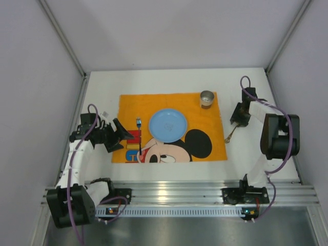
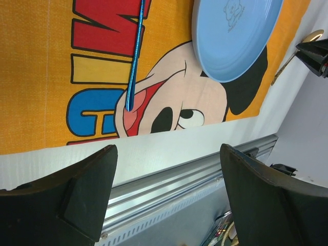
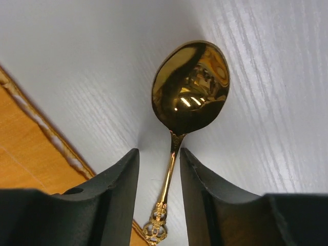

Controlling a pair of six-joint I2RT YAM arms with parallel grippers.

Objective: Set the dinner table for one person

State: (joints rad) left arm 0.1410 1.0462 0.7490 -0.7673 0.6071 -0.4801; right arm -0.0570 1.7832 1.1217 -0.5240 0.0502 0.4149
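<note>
On the white dinner table [image 1: 154, 82] lies an orange Mickey Mouse placemat [image 1: 128, 107]. It carries a blue plate [image 1: 168, 125], a blue fork [image 1: 139, 134] left of the plate, and a metal cup [image 1: 207, 98] at its far right corner. A gold spoon [image 3: 190, 87] lies on the table just off the mat's right edge [image 1: 230, 136]. My right gripper [image 3: 159, 151] is open, its jaws a little apart on either side of the spoon's handle with a gap on each side. My left gripper [image 2: 168, 148] stands wide open and empty near the mat's left front corner [image 1: 120, 134].
An aluminium rail [image 1: 174, 190] runs along the table's near edge, below the left gripper. Grey walls enclose the table on the left, right and far sides. In the left wrist view the plate [image 2: 236, 36] and fork [image 2: 136, 51] lie ahead, with the right gripper [image 2: 313, 54] at far right.
</note>
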